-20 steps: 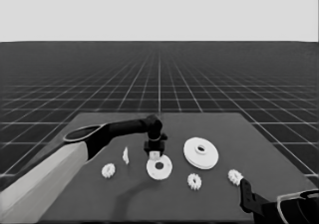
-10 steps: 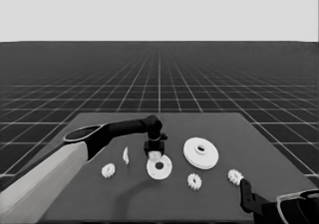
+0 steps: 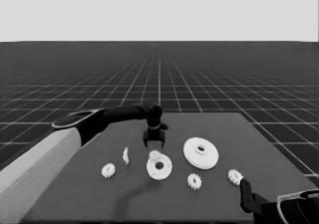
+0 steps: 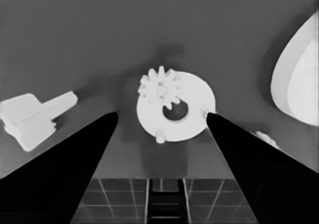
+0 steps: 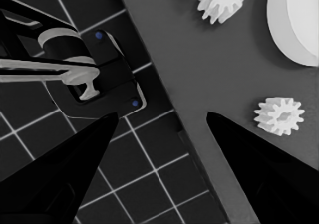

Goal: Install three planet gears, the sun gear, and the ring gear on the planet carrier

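The smaller round part, the planet carrier (image 3: 160, 168) (image 4: 192, 122), lies flat mid-table. One planet gear (image 3: 154, 156) (image 4: 160, 88) sits on its far rim beside the centre hole. Just above it hangs my left gripper (image 3: 154, 145) (image 4: 160, 114), open, fingers spread wider than the disc and holding nothing. The larger round part, the ring gear (image 3: 201, 153) (image 4: 299, 82) (image 5: 296, 22), rests to the right. Loose gears lie at the left (image 3: 108, 170), front middle (image 3: 194, 181) (image 5: 222, 0) and front right (image 3: 235, 176) (image 5: 279, 115). My right gripper (image 3: 245, 191) (image 5: 162, 114) waits open at the lower right corner.
A thin white piece (image 3: 126, 156) (image 4: 35, 114) stands left of the smaller round part. The left arm's pale grey part (image 3: 35, 174) fills the lower left corner. Dark machinery with blue lights (image 5: 94, 69) shows past the table's edge.
The left gripper has let go of the planet gear on the smaller round part and risen off it. The right arm has not moved.
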`<state>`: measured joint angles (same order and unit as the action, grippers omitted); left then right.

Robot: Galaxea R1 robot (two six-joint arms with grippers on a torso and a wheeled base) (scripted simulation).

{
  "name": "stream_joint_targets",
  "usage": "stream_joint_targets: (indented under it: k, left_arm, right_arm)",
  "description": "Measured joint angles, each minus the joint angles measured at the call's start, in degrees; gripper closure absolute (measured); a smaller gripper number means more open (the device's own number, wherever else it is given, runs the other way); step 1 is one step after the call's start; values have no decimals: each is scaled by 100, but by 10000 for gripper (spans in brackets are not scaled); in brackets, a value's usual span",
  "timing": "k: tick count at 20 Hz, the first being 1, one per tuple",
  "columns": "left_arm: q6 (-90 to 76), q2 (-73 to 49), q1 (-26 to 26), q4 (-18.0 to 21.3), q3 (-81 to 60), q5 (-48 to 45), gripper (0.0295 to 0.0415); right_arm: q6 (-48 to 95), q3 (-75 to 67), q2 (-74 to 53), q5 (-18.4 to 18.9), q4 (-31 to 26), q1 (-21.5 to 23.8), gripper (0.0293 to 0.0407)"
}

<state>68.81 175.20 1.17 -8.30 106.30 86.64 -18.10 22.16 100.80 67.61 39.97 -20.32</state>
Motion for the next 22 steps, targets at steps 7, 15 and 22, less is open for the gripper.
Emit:
stream_joint_targets:
  k: [7, 15, 22]
  left_arm:
    - [-328, -4017, -139, -119, -3670, -112, 326]
    - [-679, -3798, -1282, -1089, -2971, -733, 326]
    - [-708, -3766, -1351, -1149, -2892, -788, 397]
  right_arm:
    - [0, 0, 0, 0, 0, 0, 315]
    - [0, 0, 0, 0, 0, 0, 315]
    - [0, 0, 0, 0, 0, 0, 315]
